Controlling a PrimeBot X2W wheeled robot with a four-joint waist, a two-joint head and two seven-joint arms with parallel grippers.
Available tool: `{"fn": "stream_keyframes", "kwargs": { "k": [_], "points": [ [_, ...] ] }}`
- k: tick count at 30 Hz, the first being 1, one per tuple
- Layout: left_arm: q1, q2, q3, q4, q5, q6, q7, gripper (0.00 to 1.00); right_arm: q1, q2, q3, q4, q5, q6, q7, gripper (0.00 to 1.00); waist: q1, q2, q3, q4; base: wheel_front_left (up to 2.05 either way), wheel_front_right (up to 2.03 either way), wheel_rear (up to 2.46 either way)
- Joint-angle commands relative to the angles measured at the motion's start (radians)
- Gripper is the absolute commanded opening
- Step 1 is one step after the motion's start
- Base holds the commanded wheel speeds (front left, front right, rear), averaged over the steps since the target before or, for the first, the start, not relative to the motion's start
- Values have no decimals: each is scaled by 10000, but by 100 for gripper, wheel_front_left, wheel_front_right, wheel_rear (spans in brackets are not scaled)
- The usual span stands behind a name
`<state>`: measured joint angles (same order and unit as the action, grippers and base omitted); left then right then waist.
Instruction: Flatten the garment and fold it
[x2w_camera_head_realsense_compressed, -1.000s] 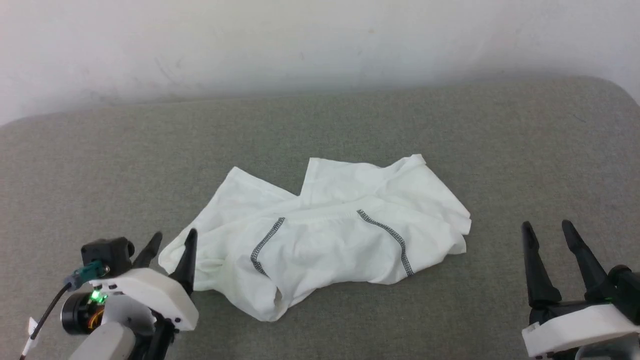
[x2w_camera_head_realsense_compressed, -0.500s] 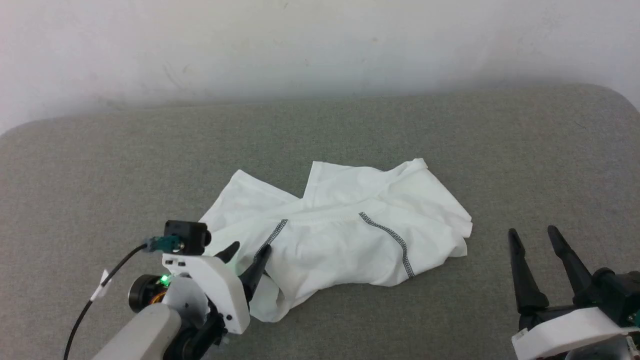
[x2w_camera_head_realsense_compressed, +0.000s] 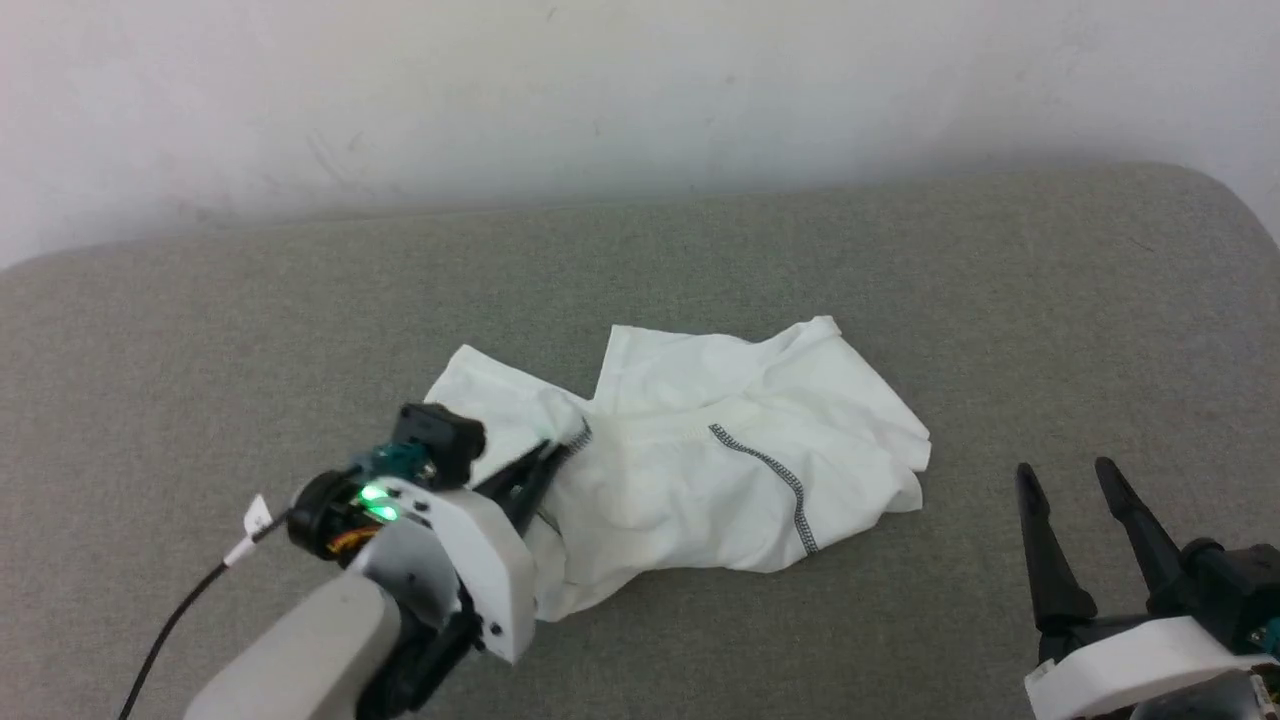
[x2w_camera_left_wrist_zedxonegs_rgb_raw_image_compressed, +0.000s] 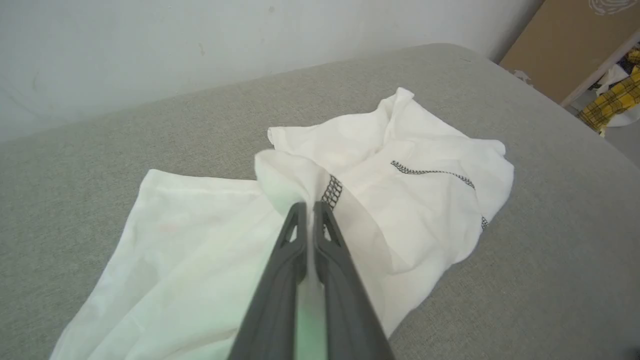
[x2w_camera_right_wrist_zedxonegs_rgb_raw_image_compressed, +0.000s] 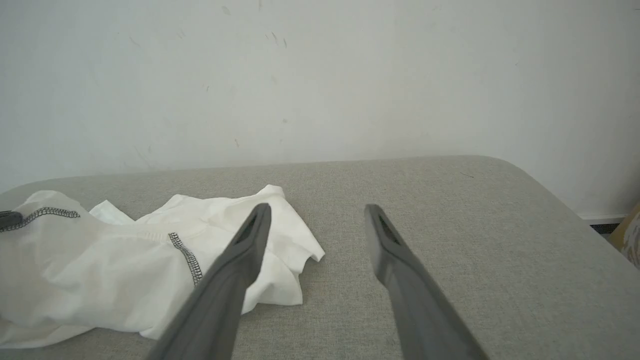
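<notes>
Large plain white garment of thin fabric (x2w_camera_head_realsense_compressed: 700, 490), crumpled and not flat, with several layers thrown one over another and soft wrinkles across them. Dark grey overlock stitching (x2w_camera_head_realsense_compressed: 770, 470) in a curved line over the upper layer, and a second short piece of the same stitching right at the tips of the left gripper. Lying near the middle of the grey woven cushion surface (x2w_camera_head_realsense_compressed: 700, 250), in front of the pale wall (x2w_camera_head_realsense_compressed: 600, 80). Left gripper (x2w_camera_head_realsense_compressed: 562, 452) with its two long dark fingers pressed together, pinching a fold of the white fabric beside that short stitched seam. In the left wrist view, thin cloth caught between the two fingers (x2w_camera_left_wrist_zedxonegs_rgb_raw_image_compressed: 285, 250) and standing up in a small peak above the rest. Other parts of the garment spread to both sides of this gripper and beyond it, resting on the cushion. Right gripper (x2w_camera_head_realsense_compressed: 1062, 470) with fingers spread wide, holding nothing, well apart from the garment and to its right, over bare cushion. In the right wrist view, the nearest corner of the garment partly hidden behind one finger of this gripper.
</notes>
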<state>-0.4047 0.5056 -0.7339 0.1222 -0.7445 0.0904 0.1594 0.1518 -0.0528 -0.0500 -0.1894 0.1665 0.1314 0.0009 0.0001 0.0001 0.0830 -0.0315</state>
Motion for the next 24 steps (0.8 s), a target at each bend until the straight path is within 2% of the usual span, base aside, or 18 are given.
{"fn": "stream_keyframes", "kwargs": {
  "k": [1,5,9,11,15,16,17,21,24],
  "points": [
    [131,107,-187,-343,185,36,49,0,95,26,-26,17,-49,-7,20,100,-1,-1,-40,45,0,0,0],
    [937,366,-1222,-1695,543,-40,772,0,163,26,-63,58,-11,-7,48,100,-1,-1,-106,152,0,0,0],
    [1927,589,-2488,-2323,651,-133,1909,0,156,26,-64,70,17,-7,99,100,-1,-1,-103,263,0,0,0],
    [2309,779,-2896,-2277,678,-68,2379,0,160,26,-64,51,16,-7,124,100,-1,-1,-100,314,0,0,0],
    [2941,896,-3008,-2097,349,353,2709,0,158,26,-112,27,-6,-7,144,100,-1,-1,-83,421,0,0,0],
    [3050,873,-2894,-2097,242,505,2620,21,167,26,-119,21,-9,-7,147,100,-1,-1,-84,446,0,0,0],
    [3124,828,-2728,-2148,165,662,2424,100,178,26,-120,14,-11,-7,155,100,-1,-1,-85,472,0,0,0],
    [3288,675,-1658,-2597,-346,1323,1457,100,233,26,-150,-45,-6,-7,189,100,-1,-1,-113,588,0,0,0],
    [3222,838,-737,-2947,-509,1832,791,100,241,26,-132,-85,20,-7,202,100,-1,-1,-126,646,0,0,0]
  ]
}}
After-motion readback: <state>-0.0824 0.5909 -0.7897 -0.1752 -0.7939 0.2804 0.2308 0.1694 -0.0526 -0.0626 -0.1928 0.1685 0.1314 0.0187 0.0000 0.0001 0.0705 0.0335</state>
